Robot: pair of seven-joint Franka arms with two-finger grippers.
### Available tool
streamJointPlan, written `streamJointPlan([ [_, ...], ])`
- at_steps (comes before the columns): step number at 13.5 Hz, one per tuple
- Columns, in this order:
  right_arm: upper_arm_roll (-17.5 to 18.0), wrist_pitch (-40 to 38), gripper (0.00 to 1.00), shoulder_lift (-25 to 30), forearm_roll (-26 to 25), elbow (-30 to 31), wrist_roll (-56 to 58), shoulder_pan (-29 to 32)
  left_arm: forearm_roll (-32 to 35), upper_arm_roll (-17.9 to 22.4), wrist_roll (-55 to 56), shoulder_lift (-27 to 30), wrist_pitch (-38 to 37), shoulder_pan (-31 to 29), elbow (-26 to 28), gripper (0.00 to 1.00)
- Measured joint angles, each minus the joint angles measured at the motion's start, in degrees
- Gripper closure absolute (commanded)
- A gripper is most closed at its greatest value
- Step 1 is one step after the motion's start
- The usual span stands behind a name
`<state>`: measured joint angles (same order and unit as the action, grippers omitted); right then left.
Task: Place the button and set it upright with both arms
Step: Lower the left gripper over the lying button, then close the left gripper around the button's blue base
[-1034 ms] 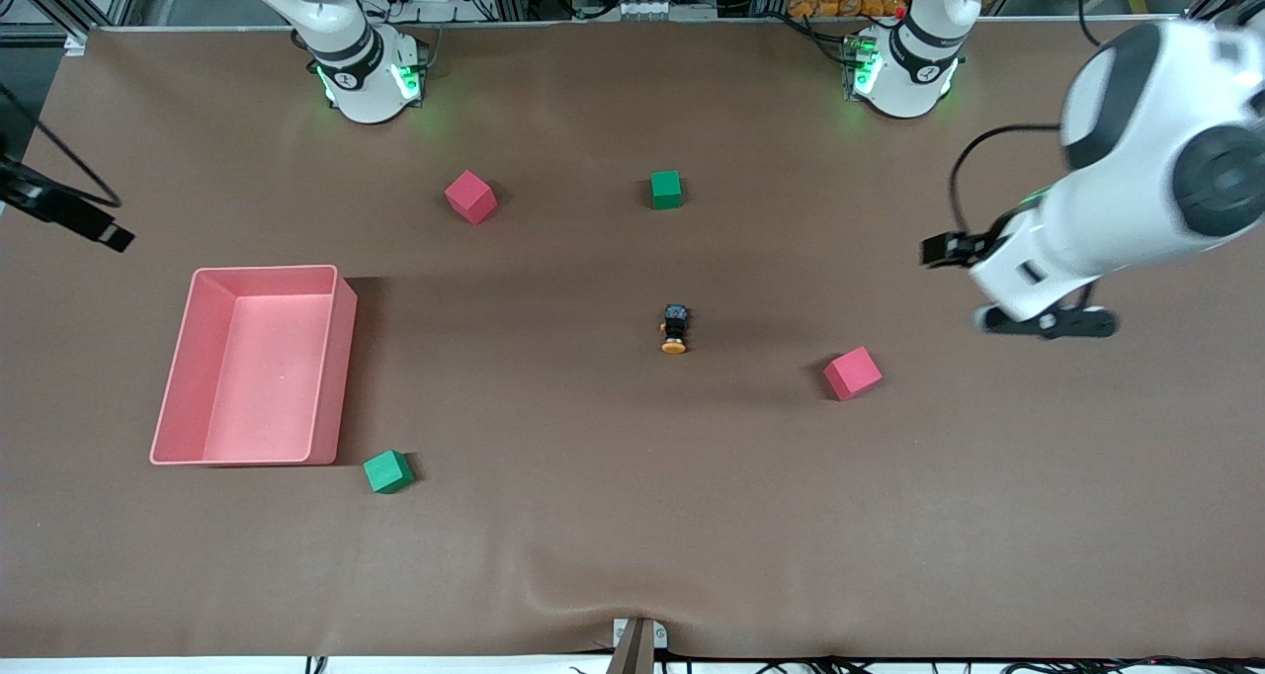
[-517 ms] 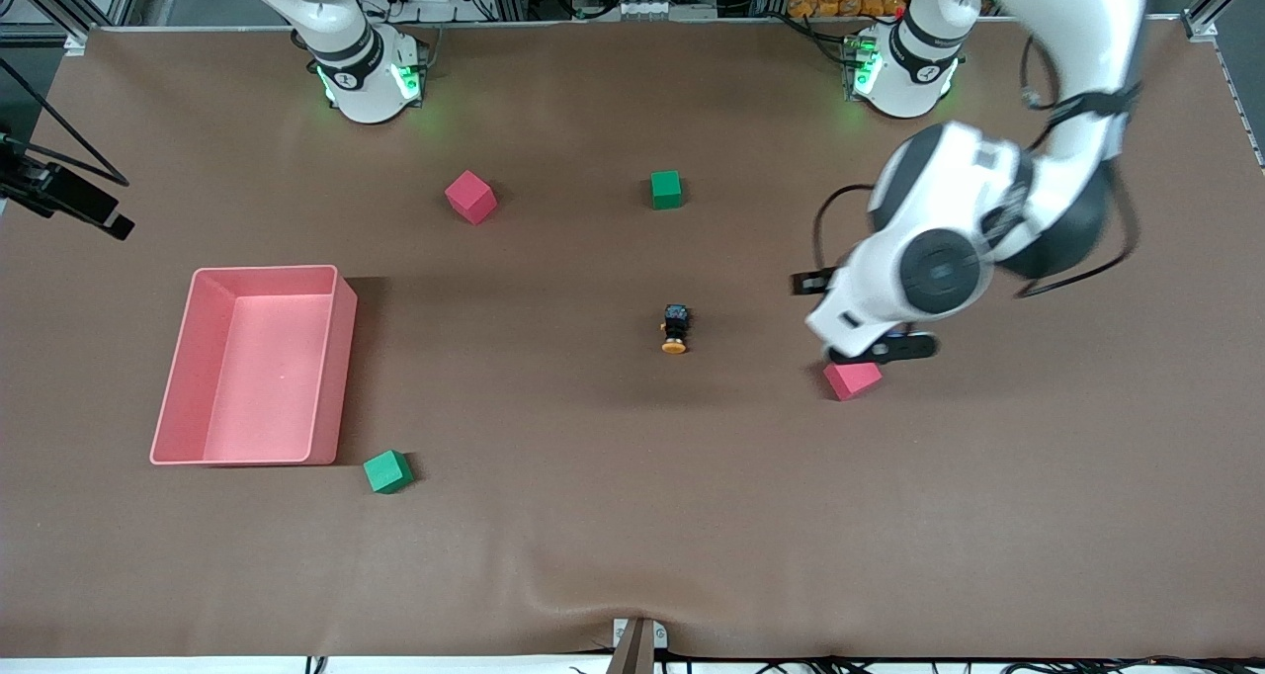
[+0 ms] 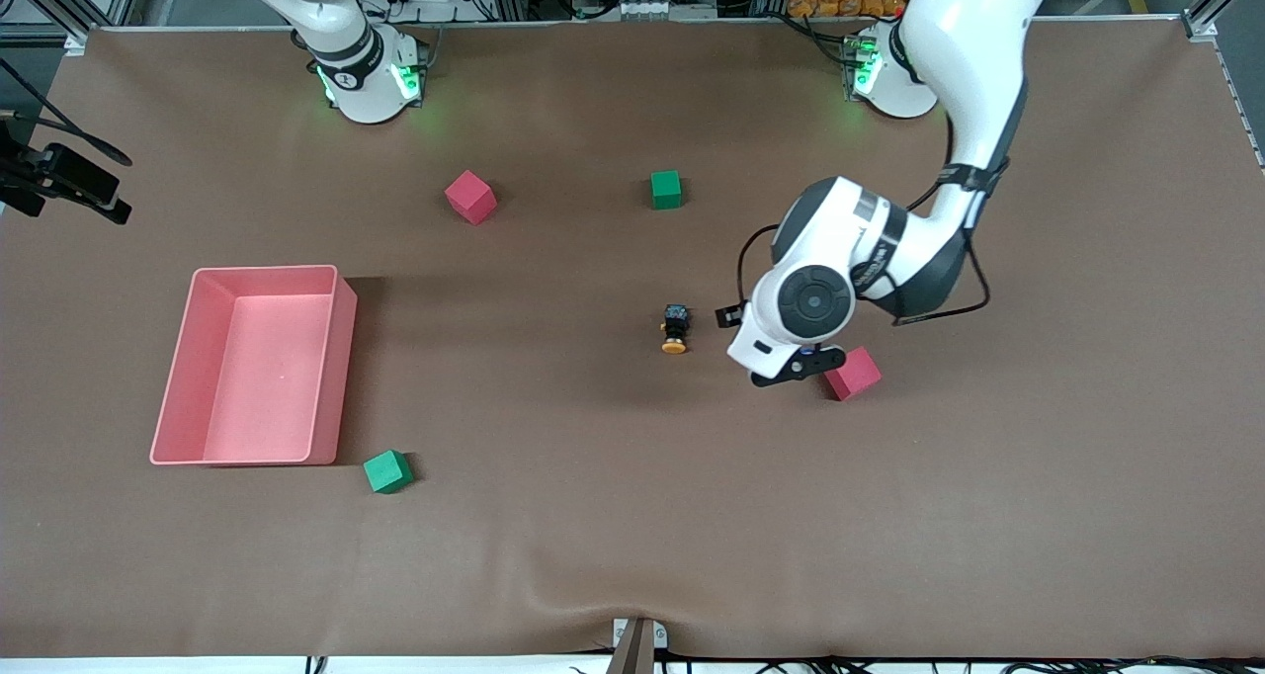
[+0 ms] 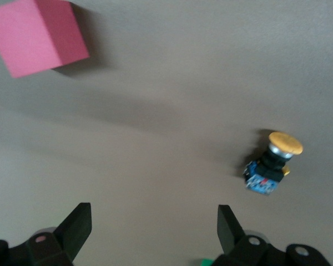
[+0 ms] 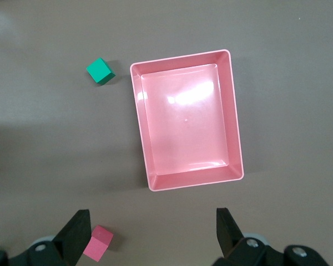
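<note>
The button (image 3: 675, 330) lies on its side near the table's middle, its orange cap toward the front camera and its black body away from it. My left gripper (image 3: 796, 370) hangs open over the table between the button and a red cube (image 3: 854, 374). In the left wrist view its fingers (image 4: 77, 227) hold nothing, with the button (image 4: 272, 163) off to one side of the open left gripper (image 4: 154, 233). My right gripper (image 5: 152, 235) waits open and empty, high over the table beside the pink tray (image 5: 237, 138).
The pink tray (image 3: 265, 271) stands toward the right arm's end, a green cube (image 3: 387, 471) by its near corner. A second red cube (image 3: 470, 197) and a second green cube (image 3: 666, 189) lie nearer the robots' bases.
The left arm has swung in from its end of the table, bringing its open gripper down beside the red cube near the button. The button and cubes have not moved.
</note>
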<state>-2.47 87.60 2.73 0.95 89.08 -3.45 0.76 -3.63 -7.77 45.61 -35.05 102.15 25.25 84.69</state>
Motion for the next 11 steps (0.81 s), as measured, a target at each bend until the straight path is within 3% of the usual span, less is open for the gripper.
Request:
streamJointPlan([
  [6,0.0,-2.4,0.0,0.0,-0.4,-0.2,0.3,0.0,-5.5,0.0,3.2,-7.5,9.5,3.8,-3.5,0.0],
  [11,-0.1,-2.5,0.0,0.0,-0.7,-0.3,0.5,0.0,-6.0,-0.2,-3.9,-11.7,15.2,5.2,-5.2,0.0],
])
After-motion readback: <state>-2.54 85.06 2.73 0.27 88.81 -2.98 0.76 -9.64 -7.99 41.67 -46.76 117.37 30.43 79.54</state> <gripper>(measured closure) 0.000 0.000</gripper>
